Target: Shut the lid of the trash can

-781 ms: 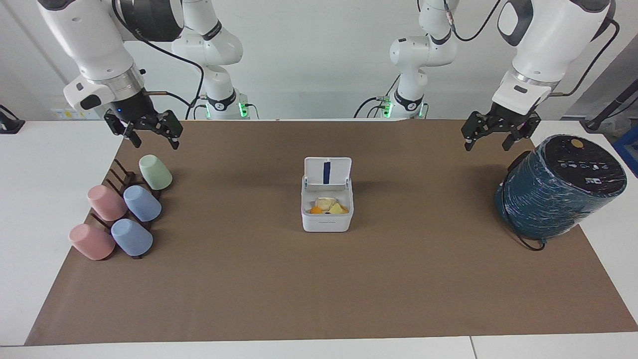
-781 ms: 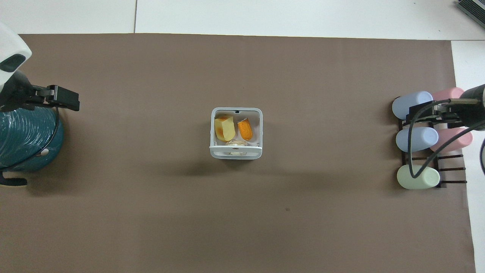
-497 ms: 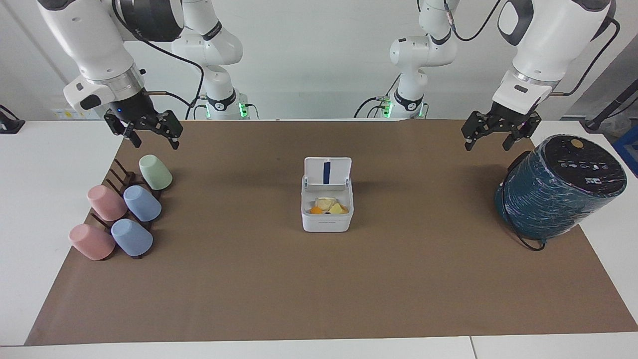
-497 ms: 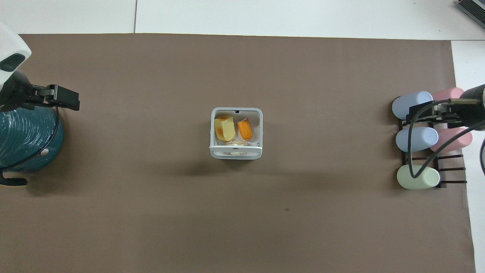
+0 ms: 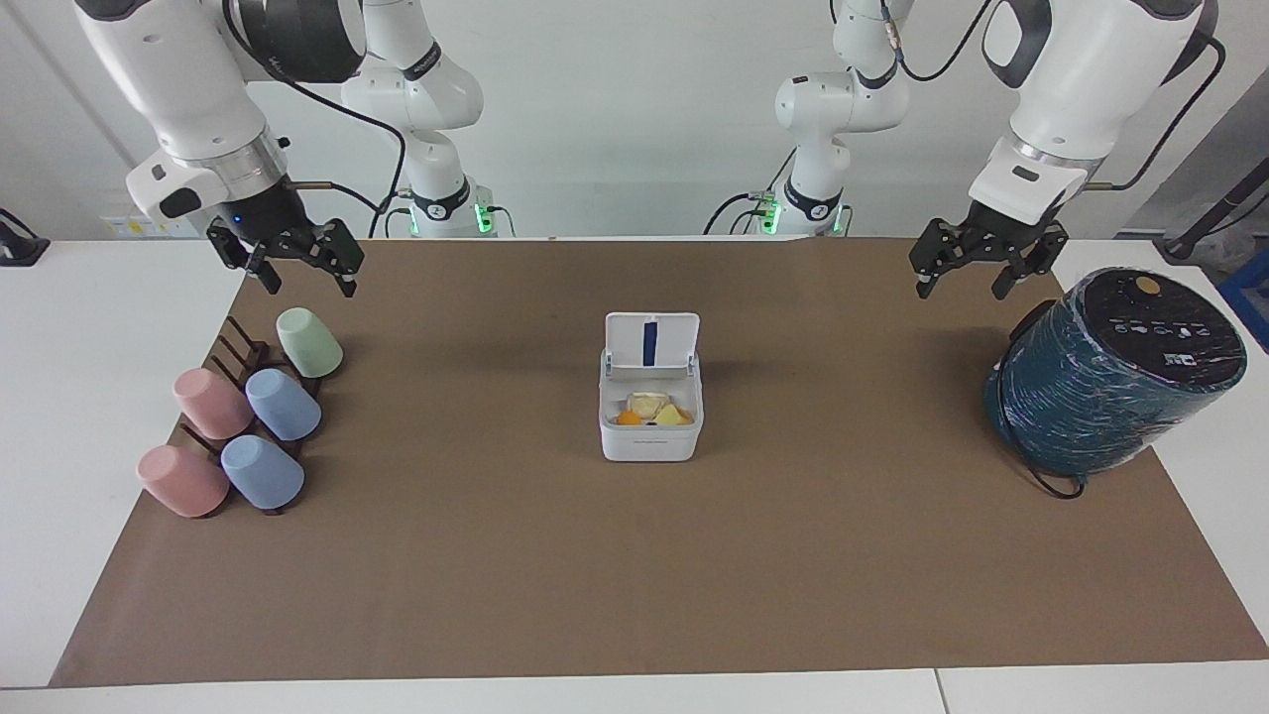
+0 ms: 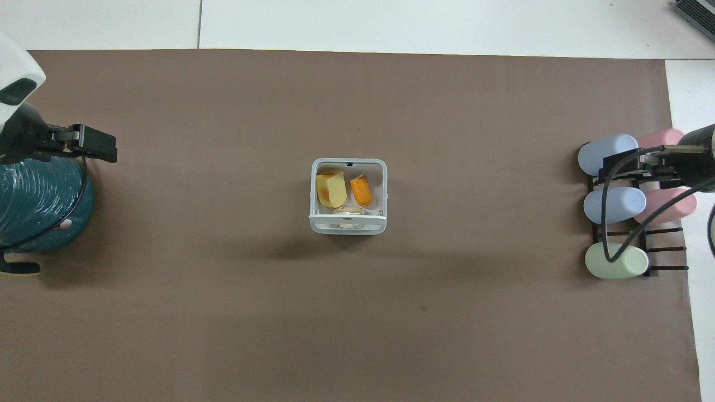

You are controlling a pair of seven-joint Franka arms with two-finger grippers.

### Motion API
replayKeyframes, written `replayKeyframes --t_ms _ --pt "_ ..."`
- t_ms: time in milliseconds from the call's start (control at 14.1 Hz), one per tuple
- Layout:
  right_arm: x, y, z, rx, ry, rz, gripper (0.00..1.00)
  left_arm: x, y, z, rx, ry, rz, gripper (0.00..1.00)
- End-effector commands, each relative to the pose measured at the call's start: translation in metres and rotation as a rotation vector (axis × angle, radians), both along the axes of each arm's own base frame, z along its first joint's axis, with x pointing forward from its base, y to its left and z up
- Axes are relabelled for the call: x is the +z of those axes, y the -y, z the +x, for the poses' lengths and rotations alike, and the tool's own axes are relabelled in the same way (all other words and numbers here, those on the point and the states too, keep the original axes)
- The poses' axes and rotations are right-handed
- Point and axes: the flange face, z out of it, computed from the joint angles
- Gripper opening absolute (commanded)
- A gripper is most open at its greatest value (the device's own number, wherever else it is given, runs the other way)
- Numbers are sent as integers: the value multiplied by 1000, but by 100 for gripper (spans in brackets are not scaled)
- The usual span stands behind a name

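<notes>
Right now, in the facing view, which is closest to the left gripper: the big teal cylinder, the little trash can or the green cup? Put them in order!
From the left gripper:
1. teal cylinder, beside it, at the left arm's end.
2. trash can, mid-table.
3. green cup, at the right arm's end.

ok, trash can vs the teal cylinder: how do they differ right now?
The trash can is a small white cube standing square; the teal cylinder is far bigger, dark and round, and stands upright. The trash can is open, its lid upright with scraps visible inside; the teal cylinder shows a closed black top. The trash can sits mid-mat; the cylinder at the left arm's end. Both rest on the brown mat, untouched.
</notes>
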Motion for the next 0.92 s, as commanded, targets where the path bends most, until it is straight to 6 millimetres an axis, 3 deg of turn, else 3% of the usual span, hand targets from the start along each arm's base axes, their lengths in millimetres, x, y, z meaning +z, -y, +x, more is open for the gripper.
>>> replayKeyframes --t_ms 0,355,639,852 --pt "1 2 -5 -5 5 16 100 -1 26 -12 -37 -7 -6 100" --pt "1 3 -5 -7 5 16 100 -1 32 -15 -25 -14 -22 100" --pt "1 3 -6 -8 4 16 100 -5 84 -32 32 -22 -31 100" --pt "1 5 -5 -10 5 16 100 -18 124 -52 71 -15 -39 93"
